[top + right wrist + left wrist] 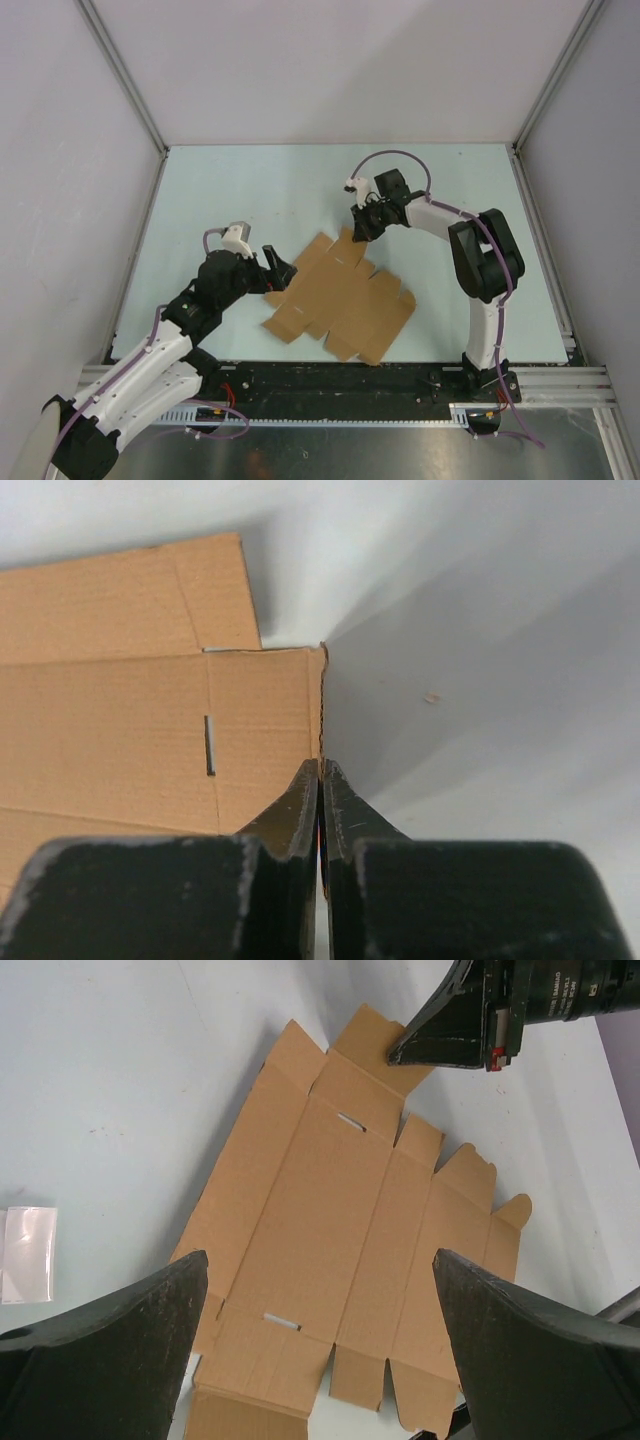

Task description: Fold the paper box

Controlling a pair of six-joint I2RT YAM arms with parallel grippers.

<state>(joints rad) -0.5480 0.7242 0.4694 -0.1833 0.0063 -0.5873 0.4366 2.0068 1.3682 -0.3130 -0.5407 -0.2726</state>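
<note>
I hold the paper box (pixel 340 295) by its far flap edge, right gripper (pixel 320 780) clamped, left gripper (pixel 320 1258) spread; likely light, bendy.

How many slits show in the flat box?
2 in the box: one slit by the right tool, one at the opposite end. More may be hidden.

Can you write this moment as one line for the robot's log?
box: flat brown cardboard sheet, unfolded | right claw: shut on far flap edge | left claw: open, by sheet's left edge
</note>
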